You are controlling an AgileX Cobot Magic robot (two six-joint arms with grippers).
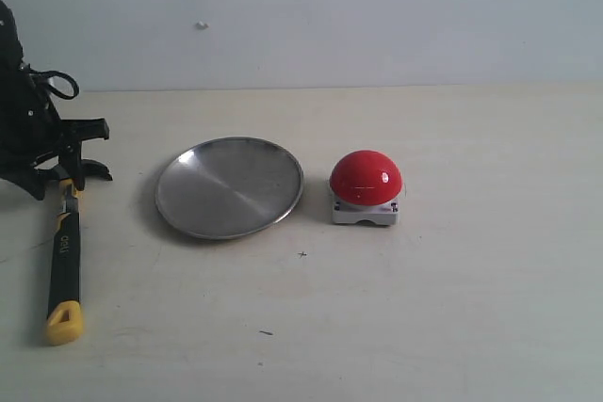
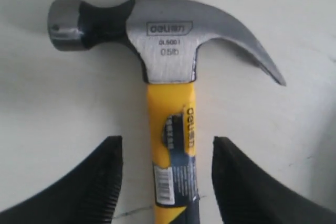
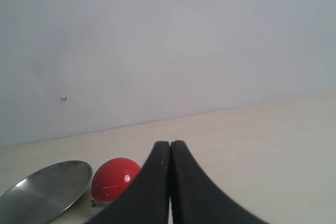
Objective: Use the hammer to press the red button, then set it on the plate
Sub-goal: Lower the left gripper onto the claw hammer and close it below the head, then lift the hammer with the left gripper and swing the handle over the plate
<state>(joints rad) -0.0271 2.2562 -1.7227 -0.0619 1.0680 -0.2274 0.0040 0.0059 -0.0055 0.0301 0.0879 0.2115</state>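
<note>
**Left jaws apart astride the claw hammer [image 2: 169, 61]; right jaws pressed together, holding nothing.**
The hammer's yellow neck lies between the left jaws with a gap on either side. Its head is just past their tips and its long axis runs back under the wrist, so the left arm is nearer. Only the left wrist view shows those gaps. The exterior view shows the hammer flat on the worktop [image 1: 471, 308], with the plate [image 1: 229, 185] and then the red button [image 1: 366, 179] off to the side.

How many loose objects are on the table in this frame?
3. A black-and-yellow-handled claw hammer lies at the far left; a round silver metal plate sits left of centre; a glossy red dome button on a grey base stands just right of it. No others seem hidden.
</note>
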